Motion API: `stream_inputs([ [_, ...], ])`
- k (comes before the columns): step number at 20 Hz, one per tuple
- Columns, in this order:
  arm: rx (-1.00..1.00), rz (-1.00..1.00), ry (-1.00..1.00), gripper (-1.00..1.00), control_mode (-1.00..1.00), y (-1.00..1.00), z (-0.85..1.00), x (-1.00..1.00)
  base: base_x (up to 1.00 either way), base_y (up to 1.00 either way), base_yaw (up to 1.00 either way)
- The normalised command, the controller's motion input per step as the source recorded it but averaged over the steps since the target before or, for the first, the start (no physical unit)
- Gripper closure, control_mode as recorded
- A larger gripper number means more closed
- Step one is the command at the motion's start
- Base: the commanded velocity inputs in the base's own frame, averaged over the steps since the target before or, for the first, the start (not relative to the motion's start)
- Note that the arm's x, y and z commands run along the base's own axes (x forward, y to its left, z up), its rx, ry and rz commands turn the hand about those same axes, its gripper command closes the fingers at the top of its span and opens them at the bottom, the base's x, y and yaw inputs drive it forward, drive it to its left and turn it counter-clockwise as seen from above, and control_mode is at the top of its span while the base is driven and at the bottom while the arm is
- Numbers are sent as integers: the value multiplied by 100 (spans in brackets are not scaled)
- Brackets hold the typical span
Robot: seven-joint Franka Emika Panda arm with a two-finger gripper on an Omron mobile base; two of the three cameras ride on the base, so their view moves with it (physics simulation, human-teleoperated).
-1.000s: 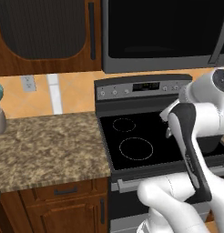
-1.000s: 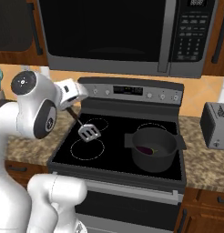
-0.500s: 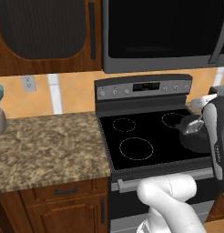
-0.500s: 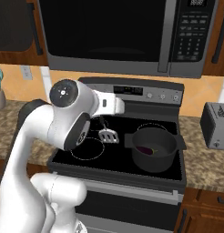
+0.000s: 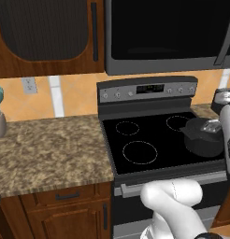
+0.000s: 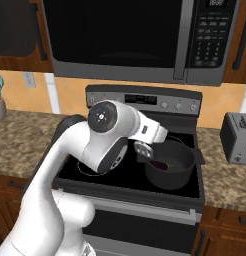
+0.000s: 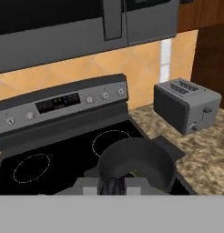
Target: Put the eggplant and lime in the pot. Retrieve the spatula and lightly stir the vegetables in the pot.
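Over the right front burner of the stove (image 6: 120, 175), the white body of my gripper (image 6: 149, 141) is in plain view in the right base view, but I cannot see the fingers themselves. The spatula (image 6: 143, 149) hangs from it in the air, its slotted silver head just beside the near rim of the pot (image 6: 181, 174), so I take the fingers to be clamped on its handle. In the left base view the picture's right edge cuts off my arm, and a silver patch over the pot is all I get of the spatula head. The hand view shows a dark, blurred shape rising at the bottom in front of the pot; I cannot tell whether it is the handle or a fingertip.

Inside the pot lies the eggplant (image 6: 160, 164), dark purple against the floor. A faint green glint beside it may be the lime (image 7: 137, 173); it is too dim to be sure.

Writing on the microwave (image 6: 130, 40) keypad and the stove's display is too small to read. The toaster (image 7: 186, 107) bears no legible mark.
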Motion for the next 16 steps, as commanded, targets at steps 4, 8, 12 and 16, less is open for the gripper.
stream_inputs([
  [4, 29, -29, 9, 100, -100, -71, -3, 26, 0, 0, 0],
  [8, 27, -25, 0, 100, -100, -50, -31, 2, 0, 0, 0],
  [12, 24, -20, -4, 100, -100, -18, -50, 4, 0, 0, 0],
  [16, 16, -13, -16, 100, -100, -1, -38, 29, 0, 0, 0],
])
